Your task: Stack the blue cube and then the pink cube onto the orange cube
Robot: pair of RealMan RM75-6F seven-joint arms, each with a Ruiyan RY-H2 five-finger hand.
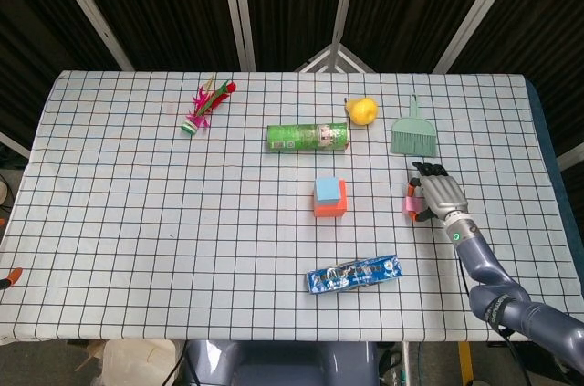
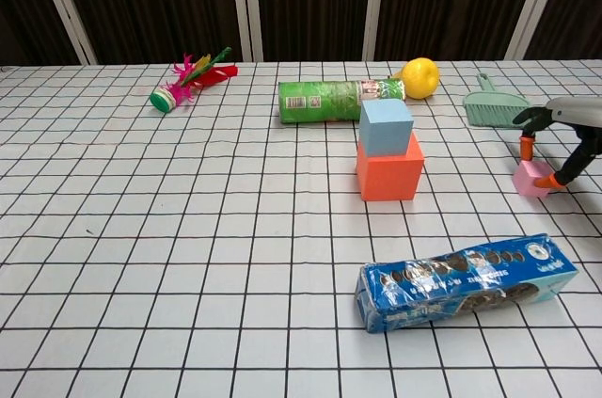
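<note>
Checked white cloth covers the table (image 1: 137,222), dark panels behind. Near its middle, the small pale blue cube (image 2: 386,125) sits square atop the larger orange cube (image 2: 389,178). Well to the right, the right hand (image 1: 440,193) pinches the little pink cube (image 2: 530,178) between orange-tipped fingers (image 2: 525,146) at cloth level.

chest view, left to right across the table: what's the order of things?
Feather shuttlecock → green can → blue cube on orange cube → green dustpan brush → pink cube at the right hand. The pear and biscuit pack overlap others in x, so they are left out.
</note>
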